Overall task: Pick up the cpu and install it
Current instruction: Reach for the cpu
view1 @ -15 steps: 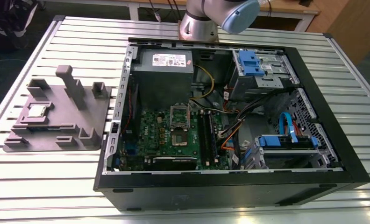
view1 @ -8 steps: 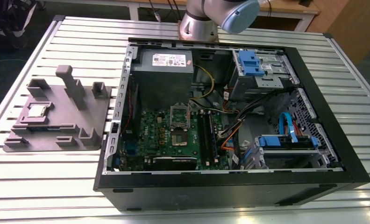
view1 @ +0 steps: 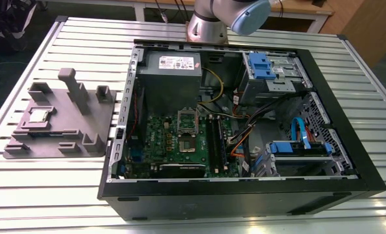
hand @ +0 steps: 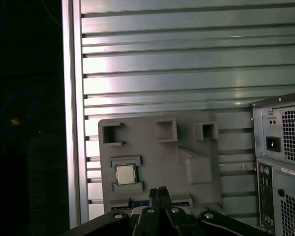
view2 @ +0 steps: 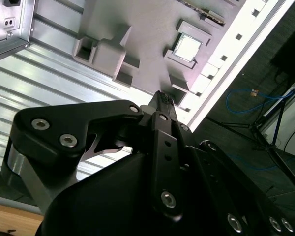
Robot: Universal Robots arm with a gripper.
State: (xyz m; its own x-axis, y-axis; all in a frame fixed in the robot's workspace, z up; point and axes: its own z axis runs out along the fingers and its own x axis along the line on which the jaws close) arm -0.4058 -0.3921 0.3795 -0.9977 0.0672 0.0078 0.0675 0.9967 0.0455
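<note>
Claw [hand: 160, 190] (jaws together) hangs apart from cpu [hand: 125, 174], seated in grey holder [hand: 152, 150].

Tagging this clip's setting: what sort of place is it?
Probably a robotics lab workcell: an open computer case on a slatted aluminium table, with a grey fixture tray holding the cpu beside it.

Ribbed metal table [view1: 82, 34], wooden desk [view1: 297, 7] beyond it.

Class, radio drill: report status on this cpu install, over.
Copy: gripper shut, empty, apart from the cpu. It sits in a pocket of the grey fixture, untouched. Nothing on top of it.
</note>
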